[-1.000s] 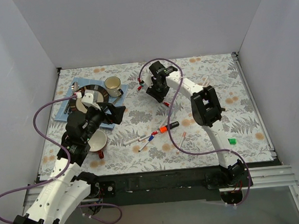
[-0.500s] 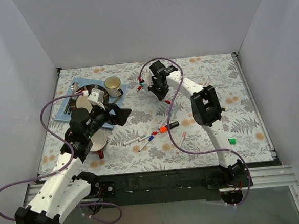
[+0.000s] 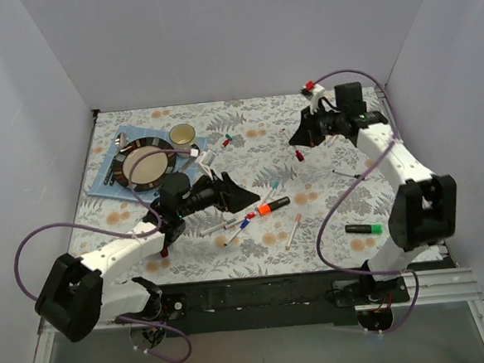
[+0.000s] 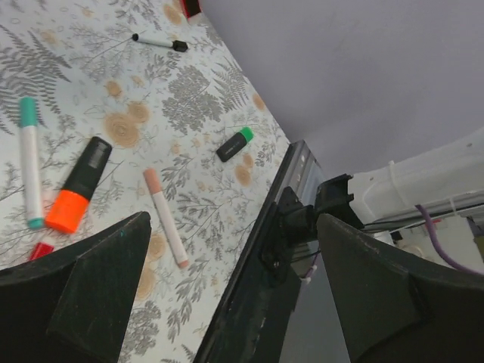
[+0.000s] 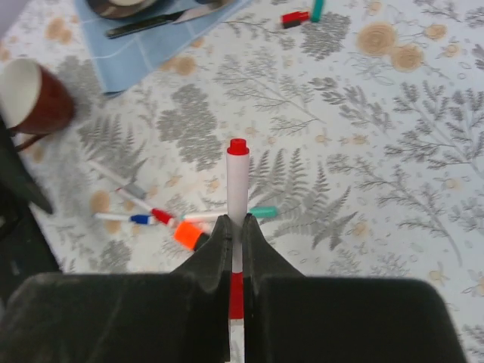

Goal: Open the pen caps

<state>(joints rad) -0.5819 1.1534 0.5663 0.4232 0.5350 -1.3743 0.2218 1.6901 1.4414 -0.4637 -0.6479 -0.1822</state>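
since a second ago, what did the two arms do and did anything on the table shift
The right gripper closed on a white pen with a red cap and swung from mid-table toward the back right. The left gripper, open, moved from over the plate out toward the middle. The plate, cup and orange-capped marker lie as before.
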